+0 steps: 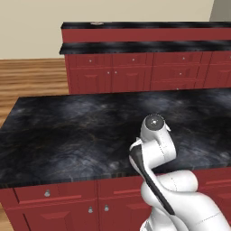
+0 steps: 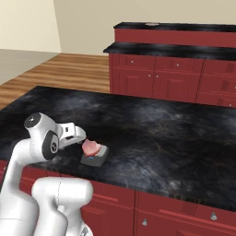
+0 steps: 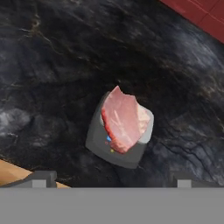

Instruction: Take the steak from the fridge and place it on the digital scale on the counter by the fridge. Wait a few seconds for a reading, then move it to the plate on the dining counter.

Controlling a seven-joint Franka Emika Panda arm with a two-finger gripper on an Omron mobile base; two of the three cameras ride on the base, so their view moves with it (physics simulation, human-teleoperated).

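steak point(image 3: 124, 120) lies on the digital scale point(image 3: 101, 142) near the counter's front edge, end effector point(image 3: 111, 179) apart above at 6 o'clock; you still owe the plate move.

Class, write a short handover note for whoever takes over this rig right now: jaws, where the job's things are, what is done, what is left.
Gripper: jaws open, holding nothing, above the scale.
Steak: lying on the digital scale, overhanging its top and hiding most of it.
Scale: on the black marbled counter, near its front edge.
Dining counter: across the room; a small round item on its upper level may be the plate, too small to tell.
Done: steak out of the fridge and set on the scale.
Left: wait for the reading, regrasp the steak, carry it to the plate.
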